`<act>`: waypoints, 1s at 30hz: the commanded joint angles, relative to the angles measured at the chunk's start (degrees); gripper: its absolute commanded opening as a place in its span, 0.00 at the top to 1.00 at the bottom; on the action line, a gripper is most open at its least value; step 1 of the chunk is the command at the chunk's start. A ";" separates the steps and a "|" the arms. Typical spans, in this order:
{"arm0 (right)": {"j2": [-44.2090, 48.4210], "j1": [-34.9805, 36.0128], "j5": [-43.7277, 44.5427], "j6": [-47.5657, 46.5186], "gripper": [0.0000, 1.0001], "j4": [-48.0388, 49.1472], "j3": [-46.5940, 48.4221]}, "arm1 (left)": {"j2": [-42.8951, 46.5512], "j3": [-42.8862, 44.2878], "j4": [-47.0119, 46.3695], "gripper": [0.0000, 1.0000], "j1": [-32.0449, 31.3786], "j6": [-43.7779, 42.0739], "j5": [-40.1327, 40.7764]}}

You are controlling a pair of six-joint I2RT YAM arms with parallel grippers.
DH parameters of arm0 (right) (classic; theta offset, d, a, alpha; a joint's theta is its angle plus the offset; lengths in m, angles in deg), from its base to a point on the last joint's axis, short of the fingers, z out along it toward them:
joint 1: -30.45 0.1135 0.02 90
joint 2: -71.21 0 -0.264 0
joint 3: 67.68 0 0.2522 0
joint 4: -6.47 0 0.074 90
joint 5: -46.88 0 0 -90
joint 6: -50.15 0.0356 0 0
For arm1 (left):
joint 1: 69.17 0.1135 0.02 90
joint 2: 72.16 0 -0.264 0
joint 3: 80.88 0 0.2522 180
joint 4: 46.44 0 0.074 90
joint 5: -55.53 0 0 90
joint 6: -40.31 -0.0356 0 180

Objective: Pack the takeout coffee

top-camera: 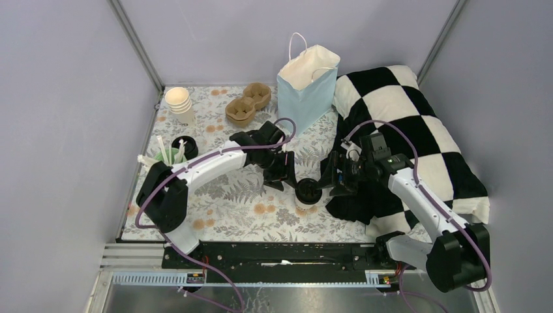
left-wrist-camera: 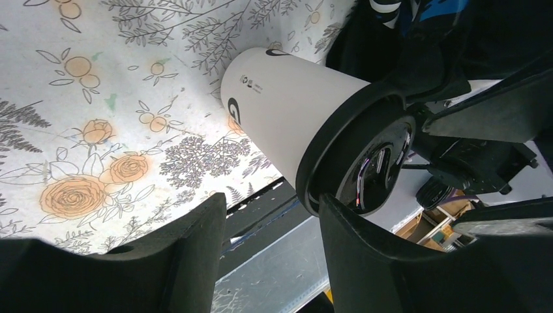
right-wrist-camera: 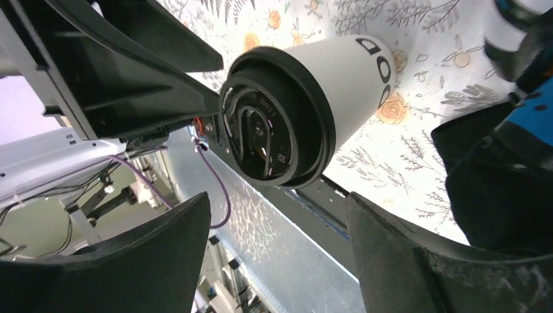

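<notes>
One takeout coffee cup [top-camera: 308, 193], white with a black lid, stands on the floral tablecloth between my two grippers. No second lidded cup shows. My left gripper [top-camera: 287, 180] is just left of it and open. In the left wrist view the cup [left-wrist-camera: 280, 107] lies just beyond the open left gripper [left-wrist-camera: 270, 225], its lid [left-wrist-camera: 365, 160] close to the right finger [left-wrist-camera: 372, 261]. My right gripper [top-camera: 328, 182] is just right of the cup and open. In the right wrist view the lid [right-wrist-camera: 274, 127] sits beyond the empty gap of the right gripper [right-wrist-camera: 277, 235].
An open blue paper bag [top-camera: 306, 85] stands at the back. A brown cardboard cup carrier [top-camera: 248, 103] and a stack of lidless cream cups [top-camera: 179, 103] are back left. A mint-green cup with white sticks [top-camera: 171, 156] is at left. A checkered cushion [top-camera: 417, 130] fills the right.
</notes>
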State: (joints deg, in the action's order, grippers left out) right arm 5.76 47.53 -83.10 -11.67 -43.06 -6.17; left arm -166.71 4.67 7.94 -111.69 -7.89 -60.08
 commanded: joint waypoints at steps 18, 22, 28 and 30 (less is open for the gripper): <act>-11.79 1.94 -15.94 -1.35 0.02 12.38 -6.70 | 0.93 -2.33 -8.71 0.24 3.24 -0.81 -8.14; -13.80 3.19 -16.38 0.29 0.05 15.73 -6.86 | 0.50 -4.61 -10.10 0.31 3.24 -0.77 -8.02; -15.69 3.31 -17.52 0.38 0.10 18.58 -8.16 | 0.71 -7.34 -10.71 0.37 3.29 -0.86 -6.92; -16.42 3.31 -17.28 -0.31 0.11 18.74 -9.10 | 0.76 -8.11 -10.92 0.38 3.29 -0.78 -6.46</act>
State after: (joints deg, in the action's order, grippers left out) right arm -9.24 50.39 -98.40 -11.54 -26.69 -13.73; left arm -166.40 -1.43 -1.02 -108.41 -8.20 -67.94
